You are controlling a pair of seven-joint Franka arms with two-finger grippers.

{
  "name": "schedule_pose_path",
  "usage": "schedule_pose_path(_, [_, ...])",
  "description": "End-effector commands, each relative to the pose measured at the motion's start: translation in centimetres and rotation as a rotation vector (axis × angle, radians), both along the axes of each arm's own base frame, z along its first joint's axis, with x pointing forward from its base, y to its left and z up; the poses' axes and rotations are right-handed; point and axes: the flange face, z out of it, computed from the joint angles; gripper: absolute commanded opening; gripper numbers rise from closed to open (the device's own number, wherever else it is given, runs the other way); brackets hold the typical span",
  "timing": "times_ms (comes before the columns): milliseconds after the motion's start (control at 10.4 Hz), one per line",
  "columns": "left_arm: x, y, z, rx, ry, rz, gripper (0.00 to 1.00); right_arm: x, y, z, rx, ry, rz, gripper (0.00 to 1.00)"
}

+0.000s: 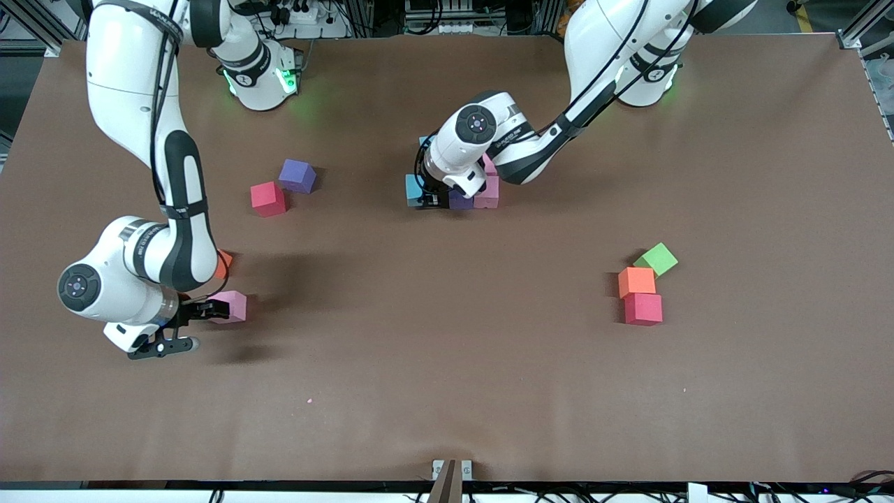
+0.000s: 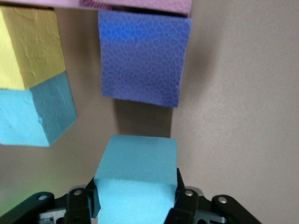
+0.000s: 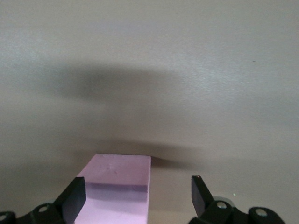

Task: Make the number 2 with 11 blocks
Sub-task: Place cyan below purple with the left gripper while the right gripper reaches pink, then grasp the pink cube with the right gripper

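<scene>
Right now, starting at the right arm's end of the table, the right gripper (image 1: 187,328) is low beside a pink cube (image 1: 230,306), its jaws released and spread wide; its wrist view shows that pink cube (image 3: 120,186) against one finger with bare table (image 1: 447,391) between it and the other finger, so nothing is grasped yet. An orange cube (image 1: 223,263) peeks out from under that arm, and farther from the front camera sit a red cube (image 1: 267,198) and a purple cube (image 1: 298,175), touching at a corner. At mid-table the left gripper (image 1: 433,198) is clenched on a light blue cube (image 2: 136,179), holding it at the edge of the partly built number 2 (image 1: 461,188). Its wrist view shows a purple block (image 2: 145,56) just ahead with a gap between, a yellow block (image 2: 28,46) stacked against another light blue block (image 2: 35,112) to one side, and a pink block (image 2: 140,4) along the edge. To do this placement well, I judge the held cube should come down square to its neighbours, faces parallel, and slide until it touches without nudging the foam pieces already set; the jaws should let go only once it rests flat. Toward the left arm's end lie a green cube (image 1: 656,259), a second orange cube (image 1: 637,281) and a second red cube (image 1: 643,309) in a tight cluster.
</scene>
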Motion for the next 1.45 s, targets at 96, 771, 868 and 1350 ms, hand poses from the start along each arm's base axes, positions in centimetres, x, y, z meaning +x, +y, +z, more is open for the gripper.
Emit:
schedule_pose_path(96, [-0.4, 1.6, -0.3, 0.035, -0.03, 0.0, 0.42, 0.2, 1.2, 0.2, 0.031, 0.0, -0.003, 1.0])
schedule_pose_path(771, [-0.2, 1.8, -1.4, 0.046, -0.051, -0.015, 0.42, -1.4, 0.6, -1.8, 0.031, 0.052, -0.016, 1.0])
schedule_pose_path(868, [-0.3, 1.8, -1.7, 0.047, -0.048, -0.018, 0.42, -1.5, 0.7, -1.9, 0.03, 0.053, -0.015, 1.0])
schedule_pose_path(1350, [-0.2, 2.1, -2.7, 0.066, -0.048, -0.017, 0.42, -1.5, 1.1, -1.7, 0.031, 0.052, -0.007, 0.57])
